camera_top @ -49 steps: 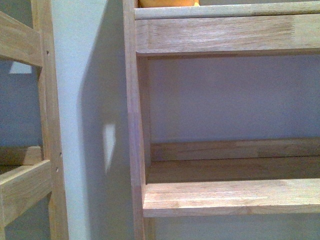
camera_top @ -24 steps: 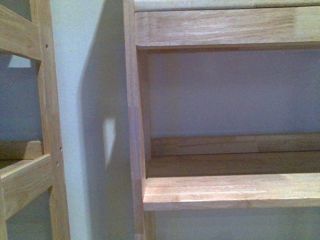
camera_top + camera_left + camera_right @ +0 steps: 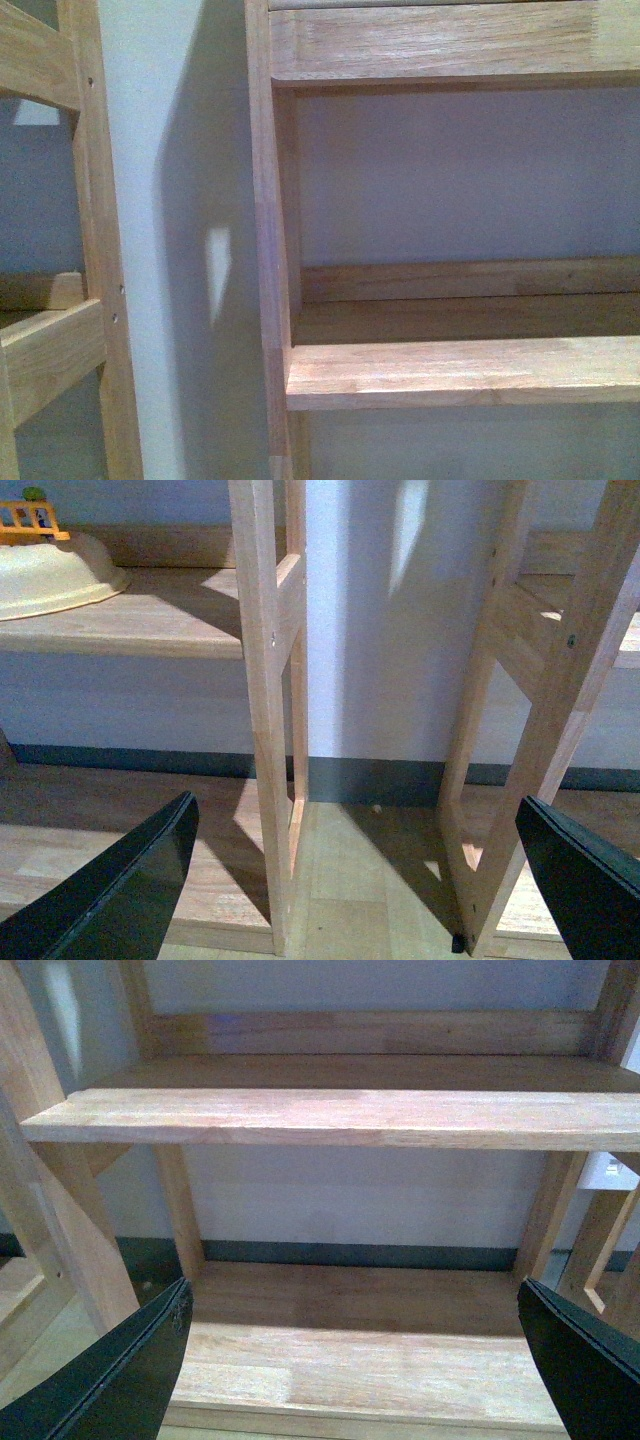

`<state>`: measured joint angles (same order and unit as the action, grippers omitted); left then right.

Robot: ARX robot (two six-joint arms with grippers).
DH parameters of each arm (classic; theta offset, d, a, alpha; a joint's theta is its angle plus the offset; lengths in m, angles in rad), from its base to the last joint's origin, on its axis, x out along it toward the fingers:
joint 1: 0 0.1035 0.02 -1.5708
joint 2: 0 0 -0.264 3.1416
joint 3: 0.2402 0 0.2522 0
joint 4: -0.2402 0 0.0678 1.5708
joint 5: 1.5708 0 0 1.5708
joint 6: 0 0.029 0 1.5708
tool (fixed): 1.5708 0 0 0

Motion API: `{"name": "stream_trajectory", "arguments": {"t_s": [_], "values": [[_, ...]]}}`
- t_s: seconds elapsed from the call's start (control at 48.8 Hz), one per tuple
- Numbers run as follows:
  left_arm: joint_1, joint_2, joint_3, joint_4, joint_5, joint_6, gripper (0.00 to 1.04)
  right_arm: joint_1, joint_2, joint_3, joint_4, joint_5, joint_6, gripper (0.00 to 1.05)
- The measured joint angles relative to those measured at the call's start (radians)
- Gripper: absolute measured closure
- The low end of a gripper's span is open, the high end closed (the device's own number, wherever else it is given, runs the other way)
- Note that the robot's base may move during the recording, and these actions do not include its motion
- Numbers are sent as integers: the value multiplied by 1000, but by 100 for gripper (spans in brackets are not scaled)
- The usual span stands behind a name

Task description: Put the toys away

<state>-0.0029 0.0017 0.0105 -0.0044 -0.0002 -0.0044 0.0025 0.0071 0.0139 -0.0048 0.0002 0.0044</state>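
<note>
The orange-yellow plush toy is out of view in every current frame. My left gripper [image 3: 355, 880] is open and empty, its dark fingers [image 3: 130, 880] spread wide, facing the gap between two wooden shelf units above the floor. My right gripper [image 3: 350, 1360] is open and empty, its fingers [image 3: 120, 1370] spread in front of the bottom shelf board [image 3: 370, 1360] of a wooden shelf unit. Neither gripper shows in the front view.
The front view shows a wooden shelf unit [image 3: 460, 370] with a bare board, an upper board [image 3: 440, 45], and a second unit's post [image 3: 95, 250] at left against a white wall. A cream bowl-like object [image 3: 50, 575] with an orange toy fence sits on the left unit's shelf.
The front view has slid downward along the shelves: the boards sit higher in frame and the orange plush that showed at the top edge earlier has left the view.
</note>
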Motion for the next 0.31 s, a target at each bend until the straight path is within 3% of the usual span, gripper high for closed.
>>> {"name": "stream_trajectory", "arguments": {"t_s": [0.307], "values": [[0, 0, 0, 0, 0, 0, 6, 0, 0, 0, 0, 0, 0, 6]]}}
